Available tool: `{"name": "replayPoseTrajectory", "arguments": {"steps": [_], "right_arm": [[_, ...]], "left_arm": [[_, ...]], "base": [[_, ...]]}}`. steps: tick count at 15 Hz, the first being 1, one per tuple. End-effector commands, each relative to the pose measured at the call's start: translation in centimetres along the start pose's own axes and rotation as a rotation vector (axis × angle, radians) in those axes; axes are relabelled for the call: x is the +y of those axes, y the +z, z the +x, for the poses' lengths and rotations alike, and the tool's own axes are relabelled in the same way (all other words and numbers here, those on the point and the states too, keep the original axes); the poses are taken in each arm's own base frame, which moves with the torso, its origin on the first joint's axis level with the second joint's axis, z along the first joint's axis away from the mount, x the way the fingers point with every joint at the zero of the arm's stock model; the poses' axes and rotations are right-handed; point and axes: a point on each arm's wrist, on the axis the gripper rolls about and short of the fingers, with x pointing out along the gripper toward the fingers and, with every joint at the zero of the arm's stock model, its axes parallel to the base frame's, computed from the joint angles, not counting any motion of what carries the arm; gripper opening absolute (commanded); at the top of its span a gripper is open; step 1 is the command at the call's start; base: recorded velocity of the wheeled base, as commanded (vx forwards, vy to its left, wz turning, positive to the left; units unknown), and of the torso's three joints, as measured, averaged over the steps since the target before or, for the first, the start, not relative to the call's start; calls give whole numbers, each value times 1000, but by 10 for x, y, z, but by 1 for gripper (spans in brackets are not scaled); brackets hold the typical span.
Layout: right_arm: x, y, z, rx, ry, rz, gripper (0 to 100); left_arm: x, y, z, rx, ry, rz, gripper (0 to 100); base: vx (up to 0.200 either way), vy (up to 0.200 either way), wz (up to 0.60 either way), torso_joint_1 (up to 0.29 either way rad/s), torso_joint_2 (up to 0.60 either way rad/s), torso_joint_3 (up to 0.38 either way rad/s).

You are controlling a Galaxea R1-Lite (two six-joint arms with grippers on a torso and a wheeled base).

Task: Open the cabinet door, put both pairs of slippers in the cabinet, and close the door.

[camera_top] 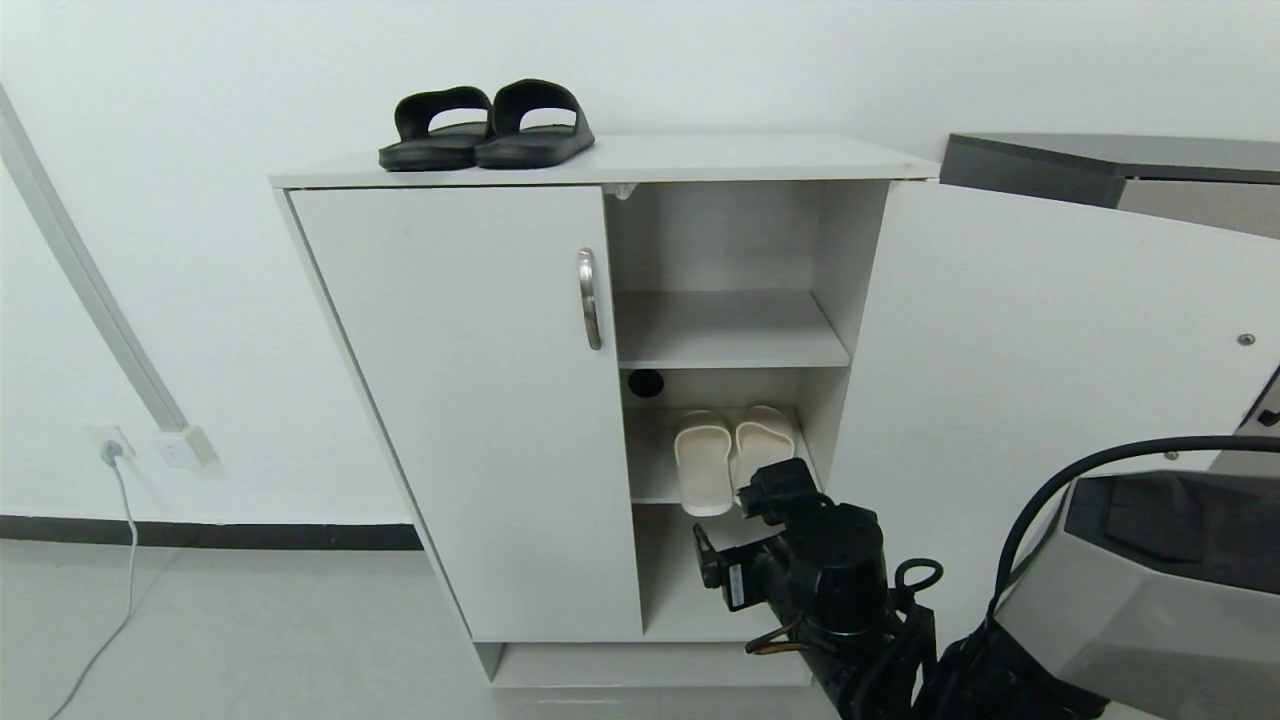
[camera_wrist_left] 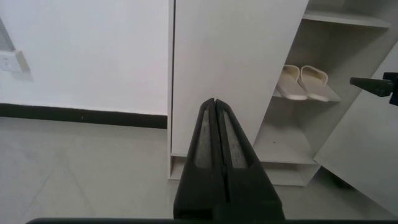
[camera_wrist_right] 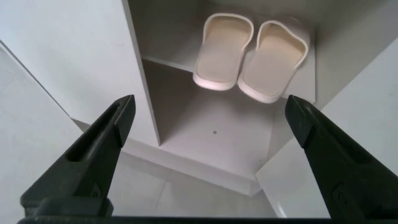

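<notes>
Head view shows the white laminate cabinet (camera_top: 750,155) with its right door (camera_top: 1000,400) swung fully open and its left door (camera_top: 470,400), fitted with a curved metal handle (camera_top: 589,298), closed.

We find the cream slippers (camera_top: 705,460) already inside the cabinet, side by side on its second shelf from the bottom. They are smooth, moulded and rounded. The black slippers (camera_top: 530,145) sit on the cabinet top, above the closed door. They are matte, with broad arched straps, the pair touching.

The right gripper (camera_wrist_right: 209,109) hangs just in front of the cabinet's open side, level with the cream pair, its dark wedge-shaped fingers spread wide and holding nothing. The left gripper (camera_wrist_left: 214,102) is in front of the cabinet's closed door, its flat fingers pressed together, also holding nothing.

We judge the first pair stowed and the second pair still on the cabinet top. The next move calls for raising an arm to the cabinet top and pinching the black pair, likely by the straps, then lowering it onto a free shelf before closing the door.
</notes>
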Motion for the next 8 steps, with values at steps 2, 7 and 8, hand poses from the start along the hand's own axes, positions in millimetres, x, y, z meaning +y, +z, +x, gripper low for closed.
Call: {"name": "replayPoseTrajectory", "arguments": {"steps": [2, 7, 8], "right_arm": [[0, 0, 0, -2, -1, 1, 100], [0, 0, 0, -2, -4, 1, 100], [0, 1, 0, -3, -4, 3, 100]], "left_arm": [[0, 0, 0, -1, 0, -3, 0], [0, 0, 0, -1, 0, -3, 0], [0, 0, 0, 0, -1, -1, 0]], "base": [[0, 0, 0, 0, 0, 0], [0, 160, 0, 3, 1, 3], [0, 200, 0, 12, 2, 2]]}}
